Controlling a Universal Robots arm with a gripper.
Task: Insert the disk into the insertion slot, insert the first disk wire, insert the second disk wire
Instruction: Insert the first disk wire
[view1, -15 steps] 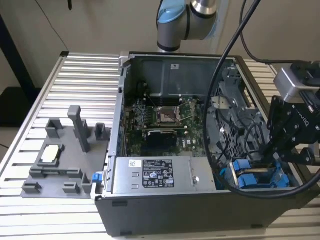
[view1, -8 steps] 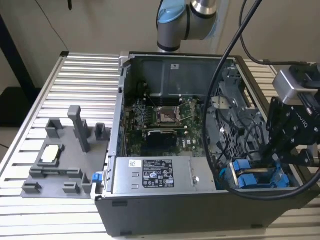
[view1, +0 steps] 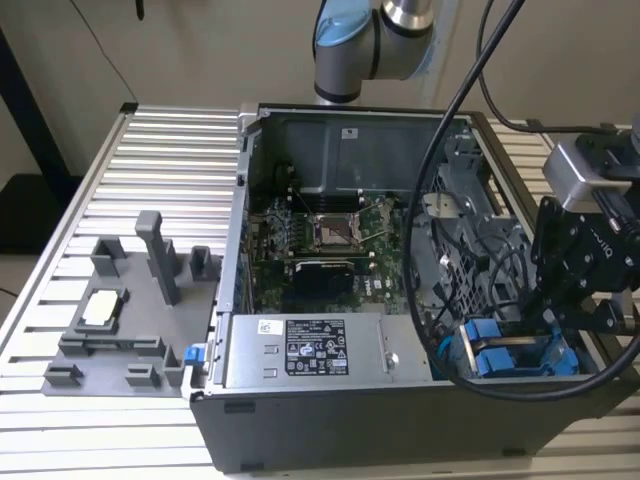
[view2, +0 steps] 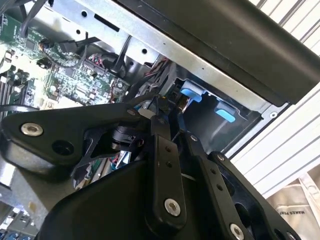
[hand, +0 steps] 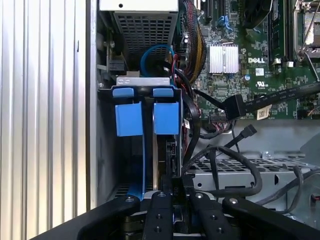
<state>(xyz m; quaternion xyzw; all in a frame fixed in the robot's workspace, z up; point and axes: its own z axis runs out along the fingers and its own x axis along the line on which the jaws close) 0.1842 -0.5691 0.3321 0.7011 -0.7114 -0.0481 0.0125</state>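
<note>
Gripper (view1: 562, 322) is at the drive cage end of the open computer case (view1: 330, 430), on the exterior view's right. In both wrist views its jaws are drawn almost together (hand: 174, 184) (view2: 161, 111); cannot tell whether anything is pinched between them. Disk (hand: 167, 152) stands edge-on inside the insertion slot (hand: 150, 150), its blue carrier tab (hand: 166, 117) facing out, on the motherboard (hand: 250, 45) side. Second blue carrier (hand: 128, 117) sits just beside it in the same cage. Gripper tips are just at the disk's near edge. A black cable (hand: 235, 106) with a flat connector lies loose near the cage, apart from the disk.
</note>
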